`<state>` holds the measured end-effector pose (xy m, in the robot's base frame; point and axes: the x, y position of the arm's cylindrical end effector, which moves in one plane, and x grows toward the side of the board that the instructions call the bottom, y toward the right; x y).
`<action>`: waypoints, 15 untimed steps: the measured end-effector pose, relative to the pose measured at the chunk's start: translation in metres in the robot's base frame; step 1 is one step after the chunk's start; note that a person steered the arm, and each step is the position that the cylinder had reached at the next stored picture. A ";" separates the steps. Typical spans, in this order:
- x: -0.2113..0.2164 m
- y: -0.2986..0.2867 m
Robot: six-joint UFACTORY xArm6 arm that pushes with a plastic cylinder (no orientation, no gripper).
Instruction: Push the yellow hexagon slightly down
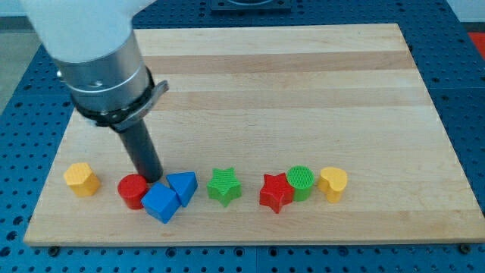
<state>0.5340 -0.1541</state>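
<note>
The yellow hexagon [81, 178] lies near the board's bottom left. My tip [151, 180] is down on the board to the hexagon's right, apart from it. It stands just above the gap between the red cylinder [132, 190] and the blue cube [161, 203], close to both or touching them. The blue triangle [183, 186] sits right of the tip, against the cube.
Further right along the bottom row lie a green star [224, 186], a red star [275, 192], a green cylinder [301, 182] and a yellow heart [333, 183]. The wooden board [303, 91] has its bottom edge just below the blocks. The arm's wide grey body [98, 53] hangs over the upper left.
</note>
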 end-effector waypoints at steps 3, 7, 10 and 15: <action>0.003 -0.010; -0.019 -0.054; -0.019 -0.073; -0.019 -0.073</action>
<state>0.5153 -0.2274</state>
